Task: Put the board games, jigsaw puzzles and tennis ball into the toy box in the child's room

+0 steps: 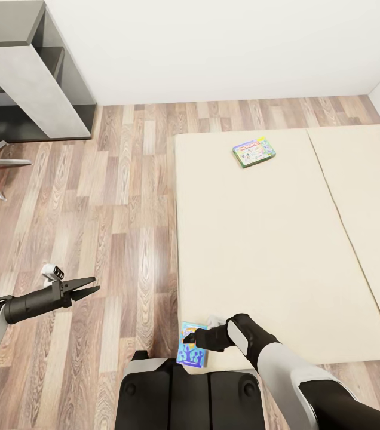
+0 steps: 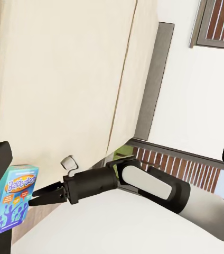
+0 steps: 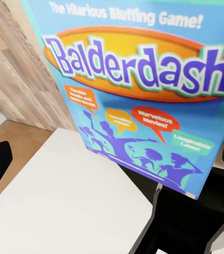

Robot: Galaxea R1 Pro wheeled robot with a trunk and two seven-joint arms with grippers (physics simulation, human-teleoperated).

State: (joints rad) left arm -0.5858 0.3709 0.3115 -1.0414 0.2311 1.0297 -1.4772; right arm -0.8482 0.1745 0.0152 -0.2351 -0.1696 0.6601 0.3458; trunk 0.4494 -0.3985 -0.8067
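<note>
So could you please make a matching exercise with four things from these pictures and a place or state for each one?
Things:
1. blue board game
2. green-bordered board game
3. left gripper
4. bed

Places or states:
a. above the wood floor, holding nothing
b. lying flat on the mattress, toward the wall
c. cream, in two sections
d. at the right gripper, by the mattress's near corner

Pairs: 1-d, 2-b, 3-a, 4-c
</note>
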